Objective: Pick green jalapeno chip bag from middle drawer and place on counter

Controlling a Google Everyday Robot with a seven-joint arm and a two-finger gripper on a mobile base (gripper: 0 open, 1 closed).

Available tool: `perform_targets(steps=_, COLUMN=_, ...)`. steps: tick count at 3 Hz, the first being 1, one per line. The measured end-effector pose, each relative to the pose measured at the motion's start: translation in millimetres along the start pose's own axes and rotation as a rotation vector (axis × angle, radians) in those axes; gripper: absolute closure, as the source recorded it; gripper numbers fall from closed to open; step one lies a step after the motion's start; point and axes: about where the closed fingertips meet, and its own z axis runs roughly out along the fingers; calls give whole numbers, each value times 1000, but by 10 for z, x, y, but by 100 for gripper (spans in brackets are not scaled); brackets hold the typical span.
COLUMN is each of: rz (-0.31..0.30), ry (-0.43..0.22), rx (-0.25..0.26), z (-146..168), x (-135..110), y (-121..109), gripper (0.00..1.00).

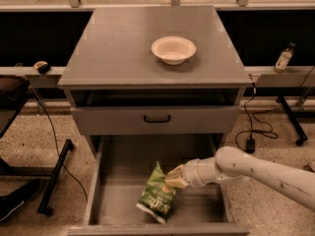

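The green jalapeno chip bag [157,194] with white lettering stands tilted in the open middle drawer [118,181], its top end raised and its lower end near the drawer floor. My gripper [173,179] reaches in from the right on a white arm and is shut on the bag's upper right edge. The counter [123,43] is the flat grey top of the cabinet above, far from the gripper. A white bowl [173,49] sits on the counter right of centre.
A closed grey drawer front with a black handle [157,118] lies just above the open drawer. A small bottle [283,58] stands on a ledge at the right. Cables [253,127] trail on the speckled floor. A black stand leg [54,176] is at the left.
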Motion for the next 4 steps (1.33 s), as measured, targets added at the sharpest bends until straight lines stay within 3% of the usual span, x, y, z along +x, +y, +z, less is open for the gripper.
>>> perform_targets(steps=1, rz=-163, ry=-118, rx=51, z=-488, x=-476, y=341, gripper=100)
perform_targets(steps=2, rz=-333, ry=-162, rx=130, z=-1086, x=-1001, y=760, gripper=100)
perform_targets(steps=3, rz=-499, ry=-95, rx=221, z=-1824, x=-1766, y=987, gripper=100)
perform_targets(steps=4, rz=-577, ry=44, rx=298, z=-2375, x=-2402, y=753, gripper=100)
